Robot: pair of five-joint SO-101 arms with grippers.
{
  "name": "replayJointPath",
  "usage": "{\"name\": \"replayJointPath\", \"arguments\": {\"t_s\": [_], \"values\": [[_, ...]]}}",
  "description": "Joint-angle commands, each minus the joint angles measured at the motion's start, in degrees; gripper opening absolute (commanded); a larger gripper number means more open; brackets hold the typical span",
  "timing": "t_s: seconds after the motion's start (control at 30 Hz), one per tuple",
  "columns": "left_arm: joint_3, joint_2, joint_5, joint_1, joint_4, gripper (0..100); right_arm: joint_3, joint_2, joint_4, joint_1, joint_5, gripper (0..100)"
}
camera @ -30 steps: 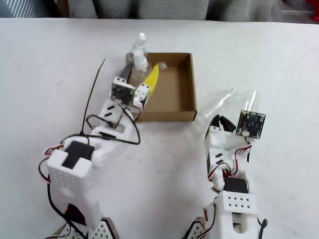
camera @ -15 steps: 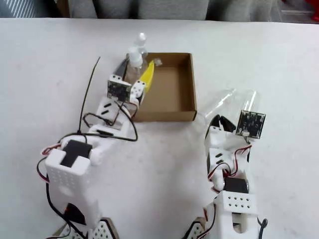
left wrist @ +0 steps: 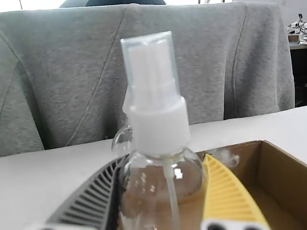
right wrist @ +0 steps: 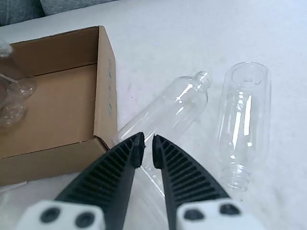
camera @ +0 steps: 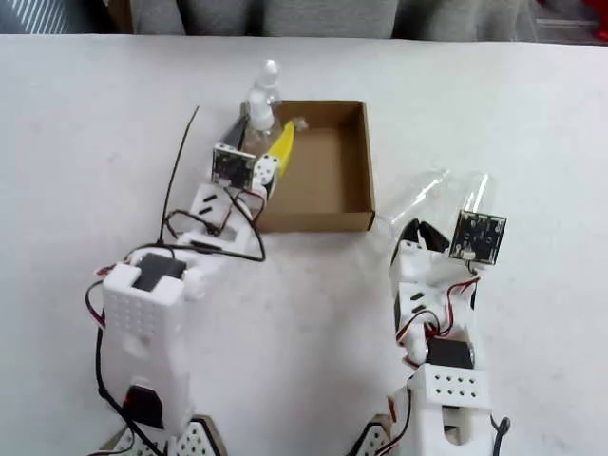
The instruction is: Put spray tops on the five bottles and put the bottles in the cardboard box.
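High view and 2 wrist views of a white table [camera: 95, 114] with 2 arms. The left gripper [camera: 259, 133], with 1 dark and 1 yellow finger, grasps an upright clear bottle [camera: 258, 119] by its body at the left wall of the cardboard box [camera: 313, 221], near the far corner. In the left wrist view this bottle [left wrist: 160, 187] sits between the fingers of the left gripper [left wrist: 162, 165] and carries a white spray top [left wrist: 153, 105] under a clear cap, with the box wall [left wrist: 283, 172] on the yellow finger's side.

A second capped bottle [camera: 270, 71] stands just beyond the held one, at the same corner. Whether it is inside the box cannot be told.

The right gripper [right wrist: 147, 141] rests near the table on the right of the box [right wrist: 103, 86]. Its dark jaws are drawn almost together, with only a narrow slit, and grip nothing. Beyond its tips, 2 topless bottles lie on their sides. 1 [right wrist: 177, 108] lies close to the box corner with its neck away from the gripper, the other [right wrist: 242, 129] beside it with its neck toward the gripper.
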Motion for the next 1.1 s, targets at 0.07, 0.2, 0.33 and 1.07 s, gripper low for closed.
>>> {"name": "replayJointPath", "arguments": {"t_s": [0.07, 0.2, 0.33, 1.07], "values": [[-3.5, -0.4, -0.2, -0.6, -0.1, 2, -0.3, -1.0, -1.0, 0.1, 0.4, 2.1], [-3.3, -0.3, -0.2, -0.6, -0.1, 2, -0.3, -1.0, -1.0, 0.1, 0.4, 2.1], [-3.2, -0.3, -0.2, -0.7, 0.0, 2, -0.3, -1.0, -1.0, 0.2, 0.4, 2.1], [-2.1, -2.2, 0.3, -1.8, 8.1, 21, -0.3, -0.8, -1.0, 0.3, 0.4, 2.1]]}}
